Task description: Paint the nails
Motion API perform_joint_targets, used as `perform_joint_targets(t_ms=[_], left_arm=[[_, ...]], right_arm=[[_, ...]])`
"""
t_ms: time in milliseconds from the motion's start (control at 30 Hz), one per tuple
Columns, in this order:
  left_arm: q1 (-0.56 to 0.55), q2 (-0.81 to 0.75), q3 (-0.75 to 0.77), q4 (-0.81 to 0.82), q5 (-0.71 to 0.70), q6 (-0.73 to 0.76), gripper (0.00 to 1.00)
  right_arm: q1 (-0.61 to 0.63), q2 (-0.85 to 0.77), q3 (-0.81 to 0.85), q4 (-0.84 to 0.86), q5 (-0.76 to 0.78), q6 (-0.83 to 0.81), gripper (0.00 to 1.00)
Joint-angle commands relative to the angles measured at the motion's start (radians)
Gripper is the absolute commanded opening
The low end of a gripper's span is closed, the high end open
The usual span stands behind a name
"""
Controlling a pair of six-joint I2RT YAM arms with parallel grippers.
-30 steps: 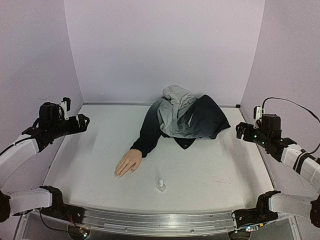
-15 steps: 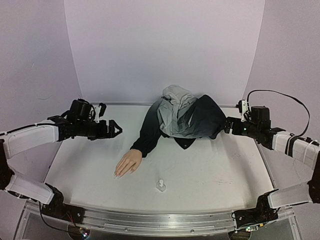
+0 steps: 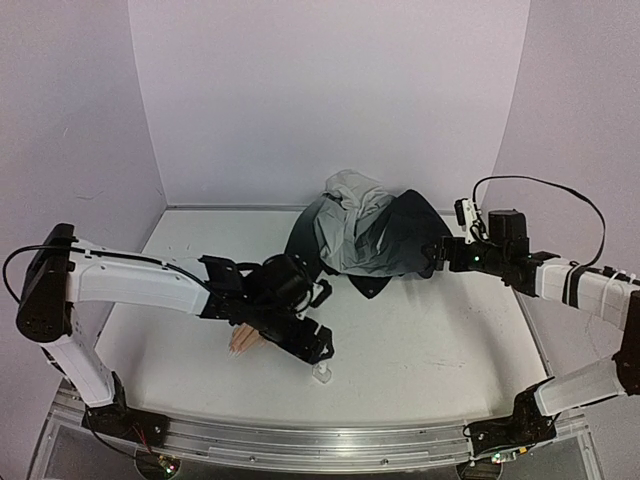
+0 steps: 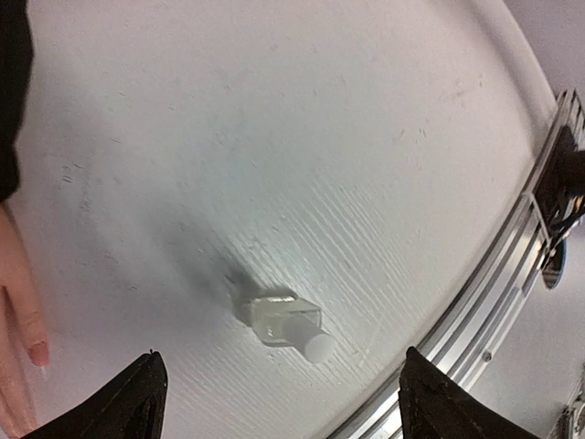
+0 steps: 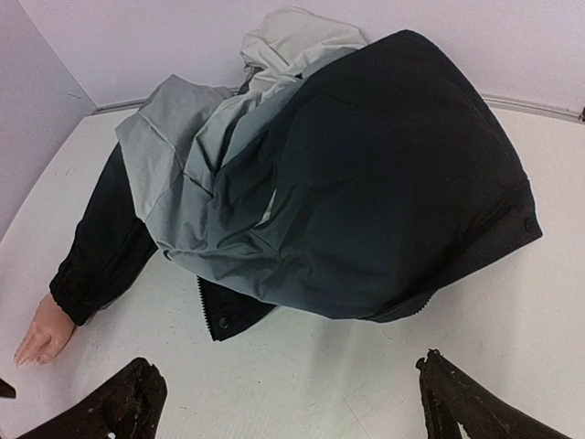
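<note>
The flesh-coloured mannequin hand (image 3: 243, 341) lies palm down at the end of a dark sleeve (image 3: 293, 262), mostly covered by my left arm in the top view. One of its nails (image 4: 38, 353) shows pinkish at the left edge of the left wrist view. A small clear bottle with a white cap (image 4: 277, 317) stands on the table (image 3: 420, 350). My left gripper (image 3: 317, 350) hangs just above the bottle (image 3: 322, 373), open, with the bottle between and beyond its fingertips (image 4: 139, 395). My right gripper (image 3: 436, 258) is open and empty in front of the jacket.
A crumpled grey and black jacket (image 5: 347, 183) fills the back middle of the table, and the mannequin hand (image 5: 44, 335) pokes from its sleeve. The metal front rail (image 4: 512, 265) runs close in front of the bottle. Lilac walls close in the back and sides.
My left arm has swung in from the far left, across the mannequin hand, to hover over the bottle. My right arm has reached further left toward the jacket.
</note>
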Motion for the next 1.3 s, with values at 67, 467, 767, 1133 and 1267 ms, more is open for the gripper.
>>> perform_joint_targets(t_ms=[67, 467, 767, 1133, 1267], left_arm=[[-0.158, 0.134, 0.197, -0.191, -0.166, 0.002, 0.88], [-0.197, 0.255, 0.322, -0.298, -0.274, -0.001, 0.71], [-0.194, 0.292, 0.359, -0.331, -0.272, -0.021, 0.46], [-0.192, 0.330, 0.377, -0.352, -0.278, -0.027, 0.29], [-0.191, 0.319, 0.383, -0.361, -0.292, -0.027, 0.20]], right_arm=[[0.012, 0.005, 0.047, 0.063, -0.024, -0.023, 0.98], [0.016, -0.012, 0.041, 0.067, -0.027, -0.029, 0.98], [0.018, -0.016, 0.034, 0.066, -0.030, -0.031, 0.98], [0.018, -0.007, 0.037, 0.066, -0.036, -0.029, 0.98], [0.022, -0.004, 0.032, 0.065, -0.035, -0.030, 0.98]])
